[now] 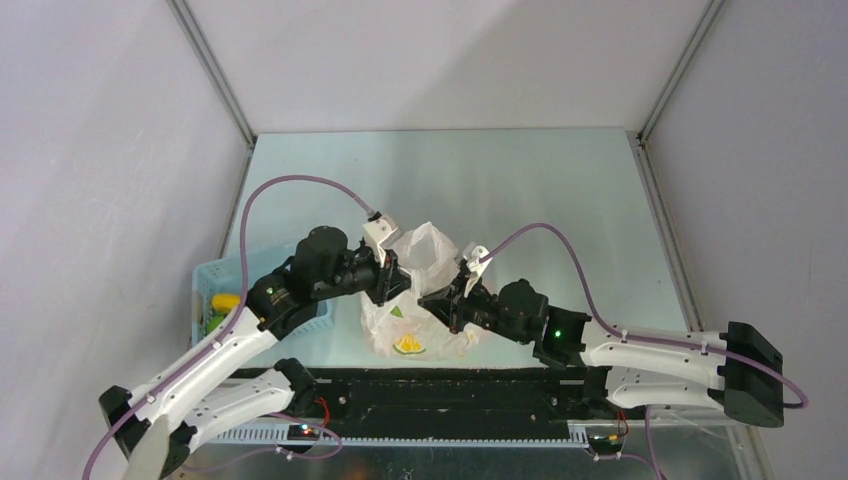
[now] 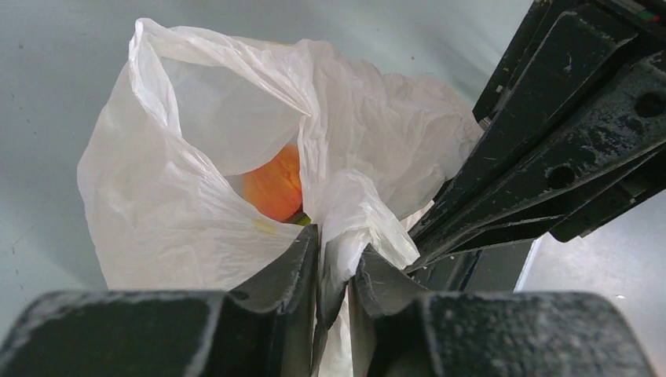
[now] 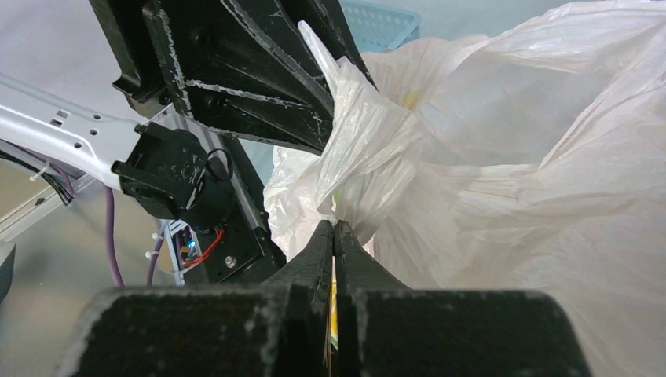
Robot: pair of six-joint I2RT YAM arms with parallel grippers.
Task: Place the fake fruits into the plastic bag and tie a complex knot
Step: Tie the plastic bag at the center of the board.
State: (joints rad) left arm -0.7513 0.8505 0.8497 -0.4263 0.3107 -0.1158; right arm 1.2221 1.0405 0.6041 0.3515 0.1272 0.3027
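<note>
The plastic bag (image 1: 426, 252) sits crumpled at the near middle of the table, between my two grippers. My left gripper (image 2: 339, 245) is at its left side, jaws slightly parted, and a loose fold of the bag (image 2: 173, 204) runs between the fingers. An orange fruit (image 2: 275, 184) shows inside the bag's mouth. My right gripper (image 3: 334, 224) is shut on a thin printed strip of the bag (image 3: 510, 157), close beside the left one. A bunched twist of plastic (image 3: 357, 118) lies at the left gripper's tips; whether it is a knot I cannot tell.
A light blue slatted basket (image 1: 232, 275) stands left of the bag under my left arm, with a yellow fruit (image 1: 224, 300) in it. The two arms' heads nearly touch over the bag. A black rail (image 1: 450, 385) runs along the near edge.
</note>
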